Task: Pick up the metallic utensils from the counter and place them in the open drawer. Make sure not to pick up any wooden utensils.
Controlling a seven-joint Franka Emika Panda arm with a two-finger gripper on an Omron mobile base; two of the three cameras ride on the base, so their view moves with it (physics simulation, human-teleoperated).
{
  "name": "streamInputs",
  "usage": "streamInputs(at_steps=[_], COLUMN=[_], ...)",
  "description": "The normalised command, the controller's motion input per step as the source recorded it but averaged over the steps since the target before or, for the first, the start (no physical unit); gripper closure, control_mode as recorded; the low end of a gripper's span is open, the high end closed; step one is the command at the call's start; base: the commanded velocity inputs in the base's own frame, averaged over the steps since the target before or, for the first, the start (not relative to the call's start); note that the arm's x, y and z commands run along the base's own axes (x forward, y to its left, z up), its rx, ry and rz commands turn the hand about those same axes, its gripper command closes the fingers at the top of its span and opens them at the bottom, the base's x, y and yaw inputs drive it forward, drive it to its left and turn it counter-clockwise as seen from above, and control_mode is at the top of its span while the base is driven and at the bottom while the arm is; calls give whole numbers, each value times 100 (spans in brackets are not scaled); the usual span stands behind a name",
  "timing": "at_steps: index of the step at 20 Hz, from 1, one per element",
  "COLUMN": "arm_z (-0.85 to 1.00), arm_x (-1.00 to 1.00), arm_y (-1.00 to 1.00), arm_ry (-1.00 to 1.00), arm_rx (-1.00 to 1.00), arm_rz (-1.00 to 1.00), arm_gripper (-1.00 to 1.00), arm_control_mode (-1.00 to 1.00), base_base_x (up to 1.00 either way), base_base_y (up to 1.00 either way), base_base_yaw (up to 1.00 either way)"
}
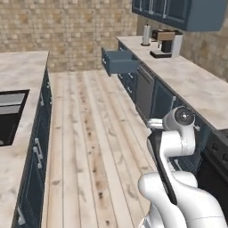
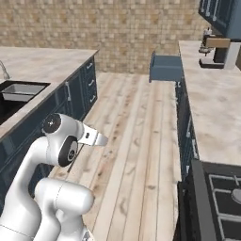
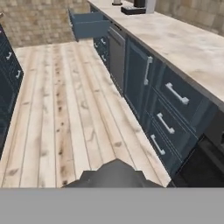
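Hand view: open drawer [image 3: 89, 24] far beyond fingers

Marbled worktop [image 1: 191, 80] along the wall — coffee machine [image 1: 165, 43] and paper towel roll at its far end.

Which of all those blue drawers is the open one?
The open drawer at the far end of the right-hand cabinets, by the coffee machine; it juts over the floor, the others sit flush.
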Motion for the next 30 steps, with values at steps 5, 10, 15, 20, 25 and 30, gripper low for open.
streamInputs(at_steps=[5,10,15,20,25,30], arm_z=[0,0,0,0,0,0], arm_x=[0,0,0,0,0,0], arm_y=[0,0,0,0,0,0], arm_ry=[0,0,0,0,0,0], arm_rx=[0,0,0,0,0,0], arm_rz=[0,0,0,0,0,0], arm_gripper=[100,100,100,100,100,100], arm_control_mode=[100,100,100,100,100,100], base_base_x=[100,100,100,100,100,100], base_base_y=[-35,-54,-56,-44,-30,-49], base_base_yaw=[13,7,6,9,15,15])
